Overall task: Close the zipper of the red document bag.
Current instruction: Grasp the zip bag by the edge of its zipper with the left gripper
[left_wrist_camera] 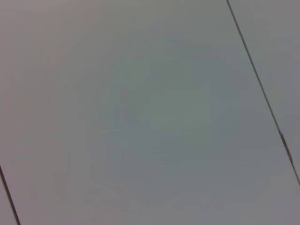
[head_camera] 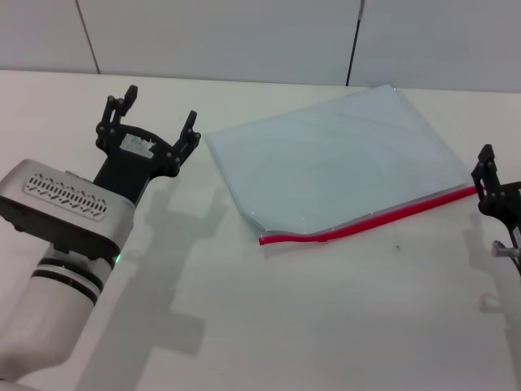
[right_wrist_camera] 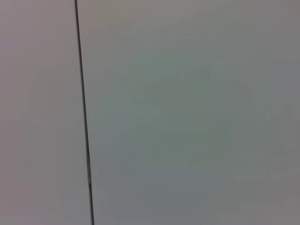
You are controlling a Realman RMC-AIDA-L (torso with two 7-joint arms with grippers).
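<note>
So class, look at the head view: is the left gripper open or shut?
Open. The left gripper has its jaws spread wide, nothing between them, beside the red document bag and not touching it.

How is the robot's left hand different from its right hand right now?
The left gripper is fully in view with its fingers spread open; the right gripper is mostly cut off at the picture's edge, so its fingers can't be judged. The left one hangs apart from the bag; the right one sits right at the end of the red zipper. Both are black.

place: lab-like test bench | cues: bare white table (head_camera: 269,326), plain panelled wall (head_camera: 244,32)
</note>
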